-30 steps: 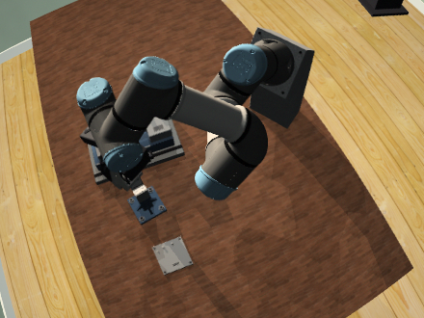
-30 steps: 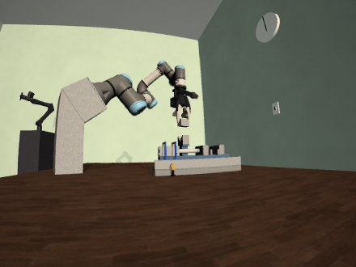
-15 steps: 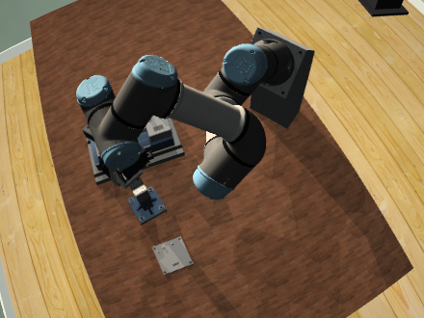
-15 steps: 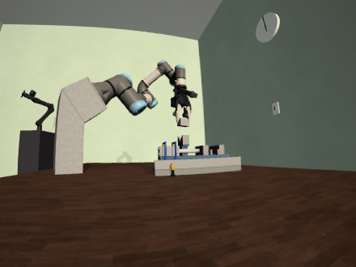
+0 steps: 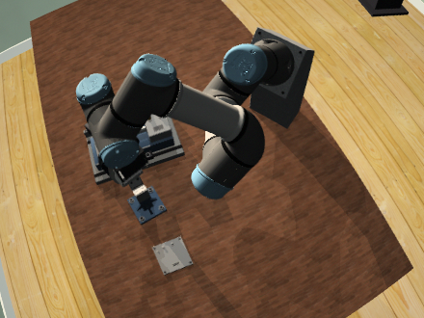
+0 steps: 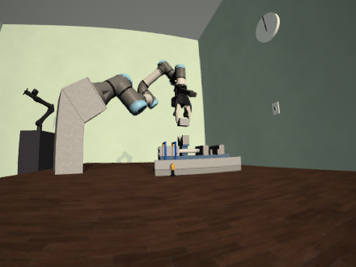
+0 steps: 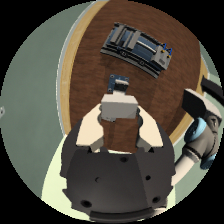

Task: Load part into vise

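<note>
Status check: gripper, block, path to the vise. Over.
Gripper shut on the block. Block aloft, not yet loaded. Vise open, no obstruction visible above it; slot direction unclear.
</note>
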`<state>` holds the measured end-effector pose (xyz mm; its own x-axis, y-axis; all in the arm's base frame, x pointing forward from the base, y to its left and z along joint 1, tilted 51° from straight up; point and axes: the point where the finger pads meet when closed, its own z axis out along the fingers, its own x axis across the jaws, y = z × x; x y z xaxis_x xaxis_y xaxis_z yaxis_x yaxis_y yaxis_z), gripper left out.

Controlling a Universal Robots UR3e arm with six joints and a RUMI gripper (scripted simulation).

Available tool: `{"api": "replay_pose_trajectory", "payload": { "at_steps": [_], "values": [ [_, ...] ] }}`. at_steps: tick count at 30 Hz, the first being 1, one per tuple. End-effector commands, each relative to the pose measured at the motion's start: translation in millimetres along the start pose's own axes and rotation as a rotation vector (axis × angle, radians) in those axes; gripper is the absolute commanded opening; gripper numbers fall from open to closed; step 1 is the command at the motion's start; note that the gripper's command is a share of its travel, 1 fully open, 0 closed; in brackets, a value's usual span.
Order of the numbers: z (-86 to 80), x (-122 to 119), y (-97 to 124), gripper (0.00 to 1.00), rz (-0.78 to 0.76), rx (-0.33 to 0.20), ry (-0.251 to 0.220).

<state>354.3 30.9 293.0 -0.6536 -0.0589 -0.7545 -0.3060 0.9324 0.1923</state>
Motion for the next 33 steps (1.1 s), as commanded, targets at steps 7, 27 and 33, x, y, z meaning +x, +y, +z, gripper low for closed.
{"api": "replay_pose_trajectory", "payload": {
  "at_steps": [7,27,33],
  "values": [
    [-0.6,1.3,-2.3,0.0,0.057,0.0,-0.001],
    [-0.9,2.8,-4.3,0.0,0.114,0.0,-0.003],
    [-1.0,3.1,-4.7,0.0,0.125,0.0,-0.003]
  ]
}}
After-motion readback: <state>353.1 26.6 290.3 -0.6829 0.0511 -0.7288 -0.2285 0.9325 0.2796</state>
